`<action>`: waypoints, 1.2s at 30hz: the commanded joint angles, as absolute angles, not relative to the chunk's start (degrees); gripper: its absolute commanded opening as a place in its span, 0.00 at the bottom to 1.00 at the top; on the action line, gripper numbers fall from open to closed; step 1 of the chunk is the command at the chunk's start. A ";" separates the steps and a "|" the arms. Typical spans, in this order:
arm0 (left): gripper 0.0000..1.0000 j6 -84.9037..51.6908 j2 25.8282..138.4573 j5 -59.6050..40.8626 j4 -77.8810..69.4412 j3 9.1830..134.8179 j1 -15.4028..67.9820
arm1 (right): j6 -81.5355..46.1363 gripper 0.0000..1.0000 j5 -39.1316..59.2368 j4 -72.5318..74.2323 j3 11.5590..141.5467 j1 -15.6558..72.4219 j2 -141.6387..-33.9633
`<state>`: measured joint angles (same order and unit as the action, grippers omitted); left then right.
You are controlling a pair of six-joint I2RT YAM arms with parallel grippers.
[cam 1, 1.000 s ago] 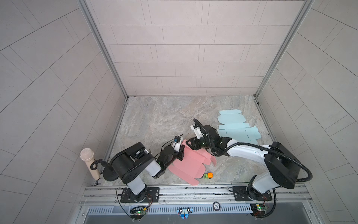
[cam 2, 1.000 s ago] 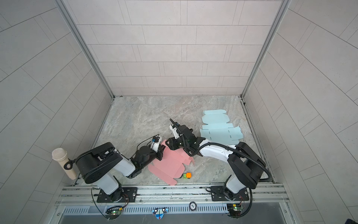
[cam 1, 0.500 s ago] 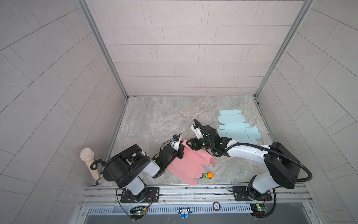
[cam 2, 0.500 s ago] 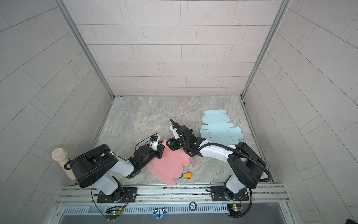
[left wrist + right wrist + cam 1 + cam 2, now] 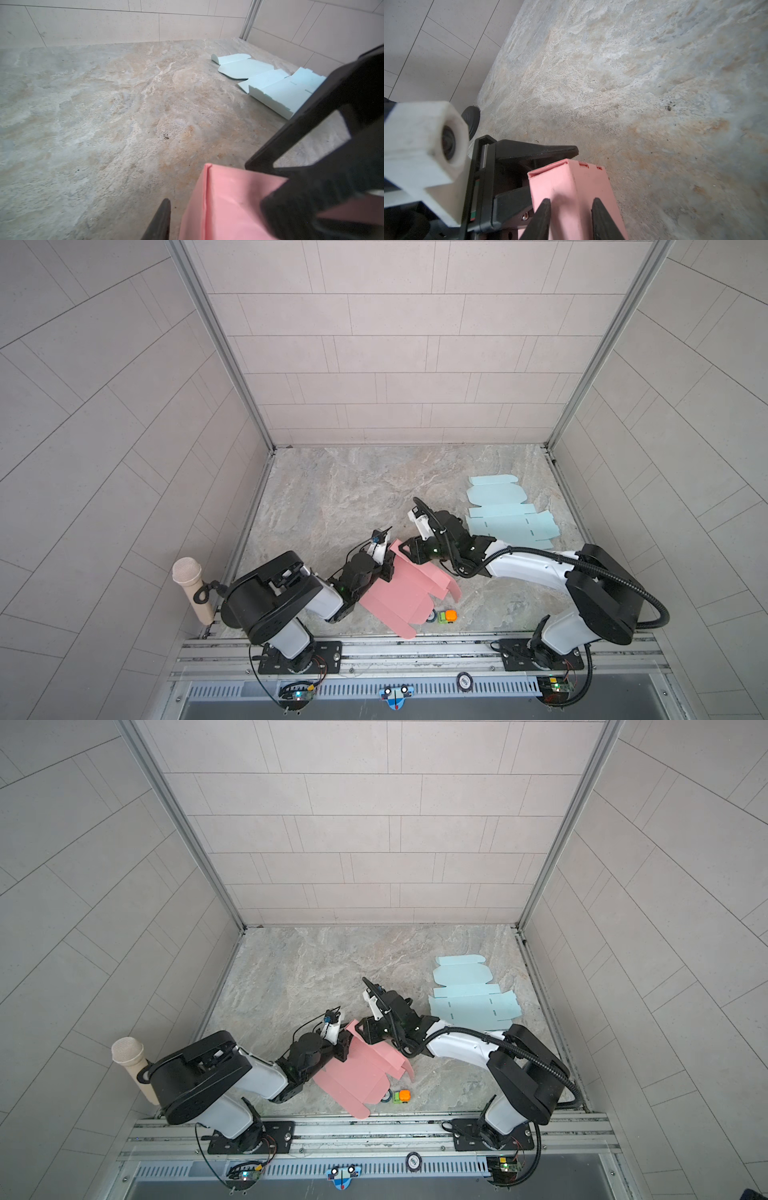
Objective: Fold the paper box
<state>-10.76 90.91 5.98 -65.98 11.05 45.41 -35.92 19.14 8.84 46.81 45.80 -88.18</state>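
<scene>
Count on the table (image 5: 332, 497): two paper cut-outs, two arms, three small extras.

Paper box cut-outs, two: one pink paper box (image 5: 399, 593) and one pale blue paper box (image 5: 507, 518). Robot arms, two: the left arm (image 5: 286, 597) and the right arm (image 5: 528, 568), with one hand each, so two hands, the left hand (image 5: 388, 562) and the right hand (image 5: 409, 549). One small orange-and-green toy (image 5: 447, 616). One small dark round piece (image 5: 432, 616). One beige microphone (image 5: 191, 585).

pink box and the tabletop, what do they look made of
Pink box: thin paper card, matte, by its sharp creases, die-cut slots and thin doubled edge. Tabletop: stone or a stone-look laminate, dull finish, by its veined grey-beige mottling; which one is unclear.
</scene>
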 commanded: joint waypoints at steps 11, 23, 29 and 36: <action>0.24 -10.71 99.85 6.91 -71.57 11.93 45.53 | -37.17 0.33 16.89 5.49 47.16 46.32 -89.91; 0.13 -11.34 101.36 7.55 -73.83 12.33 45.45 | -38.32 0.31 15.85 5.73 47.09 46.93 -91.22; 0.21 -11.86 101.08 7.01 -74.40 11.96 45.52 | -38.50 0.30 15.44 5.64 46.76 46.93 -91.20; 0.13 -12.31 101.25 6.99 -75.47 11.43 45.53 | -38.63 0.29 15.26 5.62 46.32 46.93 -90.79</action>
